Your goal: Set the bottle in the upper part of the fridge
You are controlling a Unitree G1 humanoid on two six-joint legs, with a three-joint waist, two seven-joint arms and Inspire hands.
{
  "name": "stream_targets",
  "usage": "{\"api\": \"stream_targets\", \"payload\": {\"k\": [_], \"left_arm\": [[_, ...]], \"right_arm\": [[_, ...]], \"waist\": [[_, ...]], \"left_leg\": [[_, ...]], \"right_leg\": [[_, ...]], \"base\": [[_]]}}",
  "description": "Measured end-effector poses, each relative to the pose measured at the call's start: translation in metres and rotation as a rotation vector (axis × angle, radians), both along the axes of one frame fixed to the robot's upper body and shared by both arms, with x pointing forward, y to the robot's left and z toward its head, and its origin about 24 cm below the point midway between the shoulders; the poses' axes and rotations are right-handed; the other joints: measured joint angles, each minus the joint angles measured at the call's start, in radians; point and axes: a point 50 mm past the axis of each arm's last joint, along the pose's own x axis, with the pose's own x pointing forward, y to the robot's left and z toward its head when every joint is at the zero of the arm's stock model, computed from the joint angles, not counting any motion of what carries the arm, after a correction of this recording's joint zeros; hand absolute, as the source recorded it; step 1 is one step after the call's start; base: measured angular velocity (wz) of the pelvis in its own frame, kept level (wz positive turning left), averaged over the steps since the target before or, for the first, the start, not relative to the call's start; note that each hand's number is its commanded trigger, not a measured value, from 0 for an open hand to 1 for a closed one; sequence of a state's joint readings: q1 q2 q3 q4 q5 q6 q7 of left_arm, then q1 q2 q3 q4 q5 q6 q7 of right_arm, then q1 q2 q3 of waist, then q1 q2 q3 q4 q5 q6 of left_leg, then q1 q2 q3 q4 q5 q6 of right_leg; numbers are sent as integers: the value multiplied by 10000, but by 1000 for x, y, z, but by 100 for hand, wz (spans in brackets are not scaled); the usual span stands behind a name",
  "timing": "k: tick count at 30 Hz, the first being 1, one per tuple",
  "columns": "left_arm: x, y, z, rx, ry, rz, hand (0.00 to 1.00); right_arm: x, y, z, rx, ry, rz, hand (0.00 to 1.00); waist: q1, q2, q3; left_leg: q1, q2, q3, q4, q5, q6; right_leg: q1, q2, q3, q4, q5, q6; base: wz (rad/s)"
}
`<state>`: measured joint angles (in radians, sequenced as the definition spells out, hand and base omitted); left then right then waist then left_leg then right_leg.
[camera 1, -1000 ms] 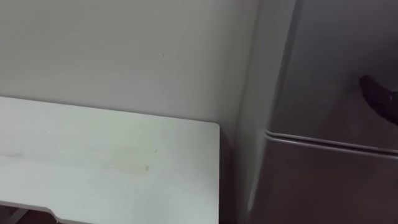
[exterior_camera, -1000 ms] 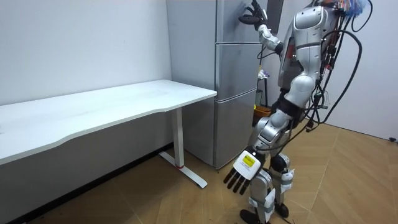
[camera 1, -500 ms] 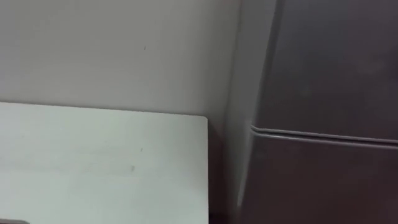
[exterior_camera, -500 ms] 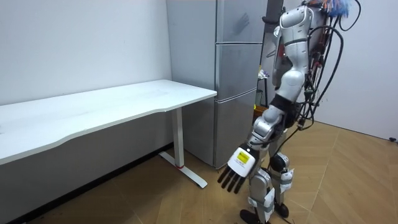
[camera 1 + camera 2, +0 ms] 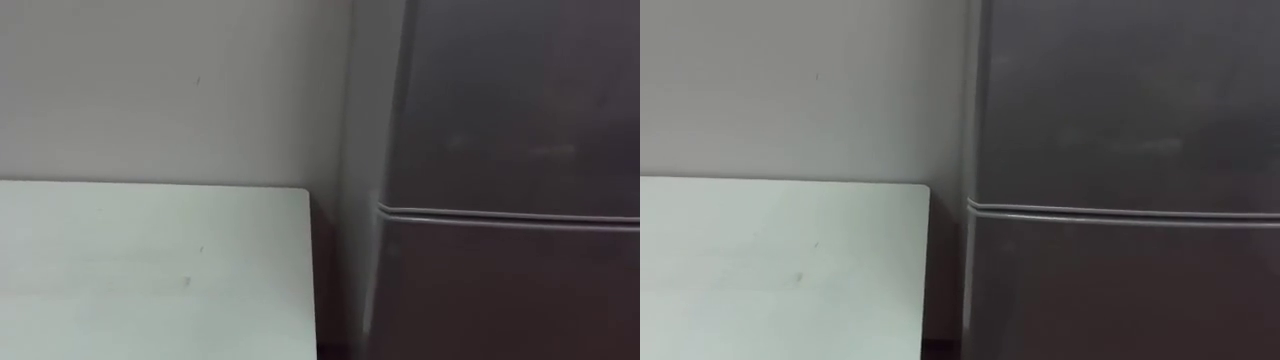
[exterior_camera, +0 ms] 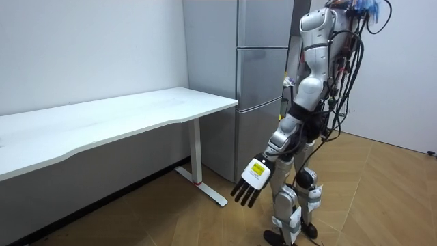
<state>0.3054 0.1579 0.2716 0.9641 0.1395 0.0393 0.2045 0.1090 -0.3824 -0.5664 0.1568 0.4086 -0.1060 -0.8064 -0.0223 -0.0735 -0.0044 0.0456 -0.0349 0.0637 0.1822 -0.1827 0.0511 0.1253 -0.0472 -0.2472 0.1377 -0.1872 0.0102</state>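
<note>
Bottle first: I cannot see it. It is not in the left hand (image 6: 248, 187), which hangs low beside the robot's thigh in the room view, fingers straight and loose, pointing at the floor (image 6: 205, 225) and carrying nothing. Held down like that, the arm is probably just parked out of the way of the work higher up.

The robot stands upright, close in front of the fridge (image 6: 256, 75) and facing it, with the white table (image 5: 150, 270) on its left. The table's back edge runs along the wall (image 5: 150, 80). Its far right corner sits just beside the fridge's side, with a narrow dark gap between them.

In the eye views the upper door (image 5: 520, 100) and the lower door (image 5: 500, 290) are both closed. The pale seam (image 5: 500, 216) between them runs level across the front. The head looks at that seam and at the fridge's left edge, most likely still turned there from the work at the upper compartment.

As I judge it, the placing itself is finished, because the right hand has just left the closed upper door and is coming down. Neither door front shows a handle, so the pull probably had to start at a door edge. I cannot tell which side carries the hinges. Standing this close, the robot may have needed to make room for the door to swing.
</note>
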Motion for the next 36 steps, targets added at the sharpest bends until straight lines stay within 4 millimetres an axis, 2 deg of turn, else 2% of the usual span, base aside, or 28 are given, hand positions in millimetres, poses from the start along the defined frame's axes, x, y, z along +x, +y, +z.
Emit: {"api": "stream_targets", "payload": {"k": [1, 6, 10, 14, 16, 18, 21, 24, 27, 36], "left_arm": [[0, -1, 0, 2, -13, 108, 0], [-3, -7, -2, 37, -29, 342, 0], [2, -8, -2, 8, -155, 296, 0], [4, -11, -3, -55, -170, 102, 0], [5, -14, -4, -141, -194, 2, 0], [6, -18, -5, -267, -240, -73, 0], [2, -21, -6, -366, -176, -45, 0], [-3, -22, -7, -384, -45, -30, 0], [-3, -23, -8, -453, -40, -24, 0], [0, -29, -11, -788, 198, -597, 0]], "right_arm": [[-3, 1, -6, 285, 23, -59, 0], [-19, 14, -65, 2130, 1674, -392, 0], [-26, 31, -96, 2884, 2916, 94, 0], [-35, 55, -125, 3410, 4372, 1373, 0], [-42, 64, -143, 3668, 5393, 1985, 0], [-54, 78, -166, 4117, 6620, 2679, 0], [-73, 92, -187, 4739, 7869, 3628, 0], [-92, 103, -203, 5357, 9106, 4493, 0], [-101, 110, -213, 5621, 10051, 5437, 0], [-116, 140, -235, 6825, 12160, 8902, 0]], "waist": [[6, 33, 0], [-18, 221, 40], [1, 244, 42], [-4, 299, 42], [-4, 322, -1], [6, 405, -35], [9, 522, -31], [6, 531, -27], [25, 534, -7], [320, 503, 12]], "left_leg": [[4, 2, 24, -15, 0, 0], [111, 33, 181, -139, 0, -1], [129, 26, 228, -170, -1, -3], [169, 24, 279, -154, -34, -6], [179, 15, 265, -145, -48, 2], [256, 14, 298, -164, -56, 7], [353, 22, 342, -194, -71, 5], [368, 28, 324, -174, -83, -2], [362, 29, 307, -149, -85, 0], [263, -5, 130, -93, -101, -3]], "right_leg": [[-17, -2, 9, 0, 0, 0], [-48, -1, 99, 74, -8, -7], [-85, -31, 212, 138, -90, -6], [-50, -20, 188, 133, -97, -5], [-24, -30, 174, 142, -102, 4], [40, -29, 234, 140, -102, 6], [113, -30, 248, 128, -108, 14], [113, -28, 258, 127, -142, 10], [106, -49, 276, 129, -154, 9], [98, -49, 108, 97, -162, 8]], "base": [[-7], [-7], [-4], [-1], [0], [0], [-6], [0], [0], [4]]}}
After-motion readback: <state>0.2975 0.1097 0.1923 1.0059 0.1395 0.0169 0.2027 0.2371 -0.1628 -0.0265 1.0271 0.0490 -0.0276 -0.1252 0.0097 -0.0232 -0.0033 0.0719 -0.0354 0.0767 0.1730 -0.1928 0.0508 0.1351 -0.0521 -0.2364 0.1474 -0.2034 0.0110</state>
